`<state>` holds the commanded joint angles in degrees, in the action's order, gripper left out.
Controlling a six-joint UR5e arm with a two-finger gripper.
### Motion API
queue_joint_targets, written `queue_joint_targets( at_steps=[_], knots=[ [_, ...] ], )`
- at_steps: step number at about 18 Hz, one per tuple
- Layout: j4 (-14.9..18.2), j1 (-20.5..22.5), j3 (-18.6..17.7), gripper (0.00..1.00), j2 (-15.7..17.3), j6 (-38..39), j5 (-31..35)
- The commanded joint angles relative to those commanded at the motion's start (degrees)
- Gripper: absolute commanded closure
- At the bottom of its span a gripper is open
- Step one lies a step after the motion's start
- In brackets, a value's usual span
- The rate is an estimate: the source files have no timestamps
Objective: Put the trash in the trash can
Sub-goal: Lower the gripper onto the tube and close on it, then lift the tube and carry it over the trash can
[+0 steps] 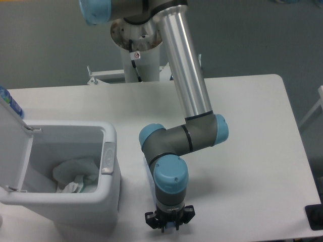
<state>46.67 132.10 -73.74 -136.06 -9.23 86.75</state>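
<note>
My gripper points straight down near the table's front edge, right of the trash can. The wrist hides most of its fingers. Its black knuckles are drawn in around a bluish sliver of the crushed bottle, so it looks shut on that piece of trash. The white trash can stands at the front left with its lid flipped open to the left. A crumpled white wrapper lies inside the can.
The grey latch sits on the can's right rim, a short gap from my forearm. A blue object pokes in at the left edge behind the lid. The arm's base column stands behind the table. A dark object sits at the right edge.
</note>
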Motion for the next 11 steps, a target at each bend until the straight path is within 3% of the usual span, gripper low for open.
queue_joint_targets(
  at_steps=[7, 9, 11],
  knots=[
    [0.0, 0.2, 0.6, 0.67, 1.6, -1.6, -0.1],
    [-0.1, 1.3, 1.0, 0.67, 3.3, -1.9, -0.3],
    [-0.8, 3.8, 1.4, 0.67, 7.2, -1.8, -0.7]
  ],
)
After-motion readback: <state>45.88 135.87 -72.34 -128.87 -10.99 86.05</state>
